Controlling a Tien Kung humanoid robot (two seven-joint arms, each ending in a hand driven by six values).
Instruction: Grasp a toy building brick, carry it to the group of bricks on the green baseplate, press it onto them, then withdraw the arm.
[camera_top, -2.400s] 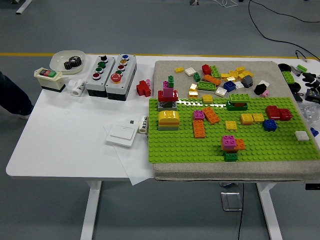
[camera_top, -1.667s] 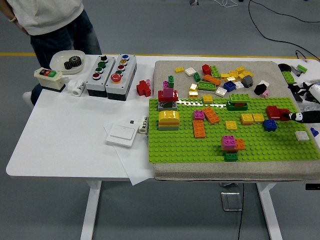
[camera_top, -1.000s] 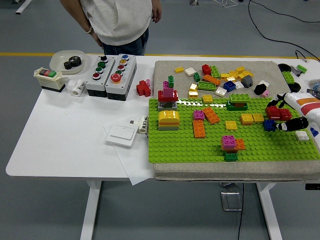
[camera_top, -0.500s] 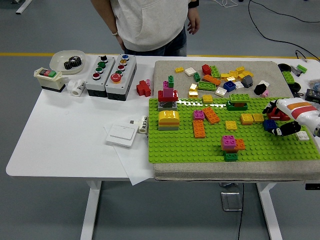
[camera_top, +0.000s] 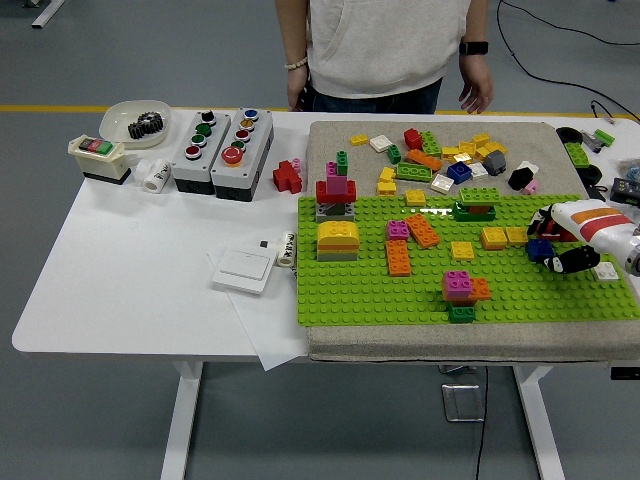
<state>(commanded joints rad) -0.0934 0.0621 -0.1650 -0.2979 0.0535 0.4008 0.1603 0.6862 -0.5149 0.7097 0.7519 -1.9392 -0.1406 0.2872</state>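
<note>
White rectangular table (camera_top: 130, 290), near edge at 6 o'clock. L side, 10 o'clock: white dish w/ black gear (camera_top: 147, 123), cream switch box w/ red+green buttons (camera_top: 97, 157), two grey push-button control boxes (camera_top: 222, 153) beside it. Red cross-shaped brick (camera_top: 287, 177) just right of the boxes, on bare table. White flat wall switch (camera_top: 243, 269) on a paper sheet, approx centre-left.

Green studded baseplate (camera_top: 520, 290) on a beige cloth mat (camera_top: 330, 140), centre to 3 o'clock. On baseplate, L to R: red/pink/grey brick stack (camera_top: 336, 195), yellow-on-grey domed block (camera_top: 338, 240), orange flat bricks (camera_top: 410, 243), pink/orange/green brick cluster (camera_top: 462, 292) toward 5 o'clock. Loose mixed-colour brick pile (camera_top: 440, 155) on mat at 12–1 o'clock.

Person in white top (camera_top: 385, 45) stands at far side, 12 o'clock, hands hanging free above table edge.

Right robot hand (camera_top: 572, 238), white shell w/ orange stripe, enters from 3 o'clock; black fingers (camera_top: 572, 261) curled round red brick (camera_top: 540, 250), at baseplate's right part, seems to be gripping it.
</note>
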